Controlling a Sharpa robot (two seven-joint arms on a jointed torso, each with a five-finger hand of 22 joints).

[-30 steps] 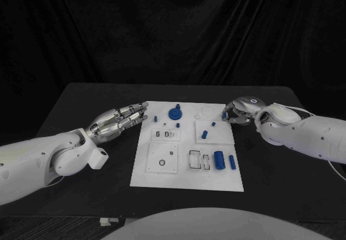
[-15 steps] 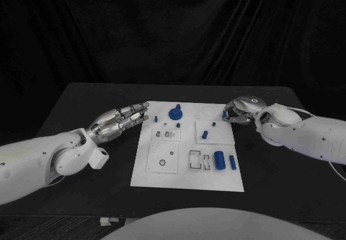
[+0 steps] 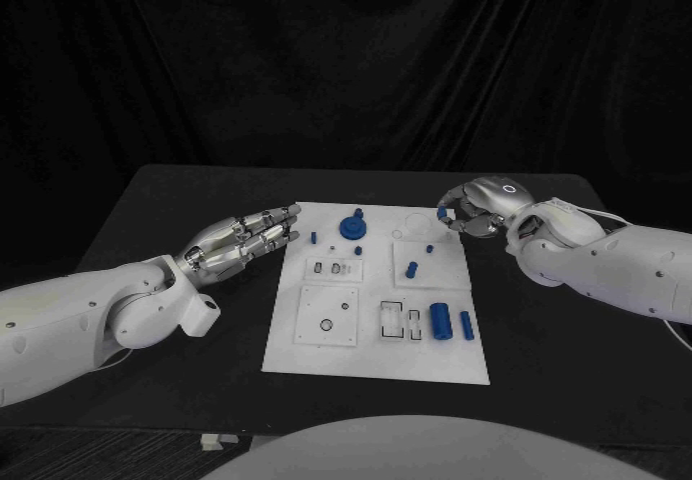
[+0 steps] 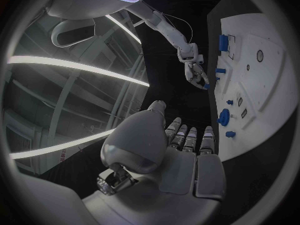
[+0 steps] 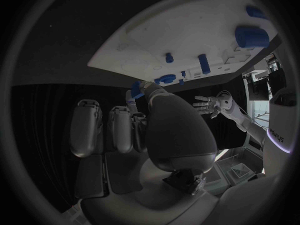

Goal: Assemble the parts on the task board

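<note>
Fingers of right hand (image 3: 469, 213) pinching a small blue part (image 5: 135, 90) beside the task board (image 3: 378, 350); left hand (image 3: 245, 238) spread, holding nothing.

A black table (image 3: 173, 200) with rounded far corners stands before a black curtain (image 3: 346, 80) hanging in vertical folds across the whole rear of the scene, while overhead long bright light strips (image 4: 75, 67) run along a ceiling of exposed beams, one strip curving lower down.

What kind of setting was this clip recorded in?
Probably a robotics lab or test cell: a black table against a dark backdrop, a white task board with small blue parts, and ceiling light strips in the left wrist view.
</note>
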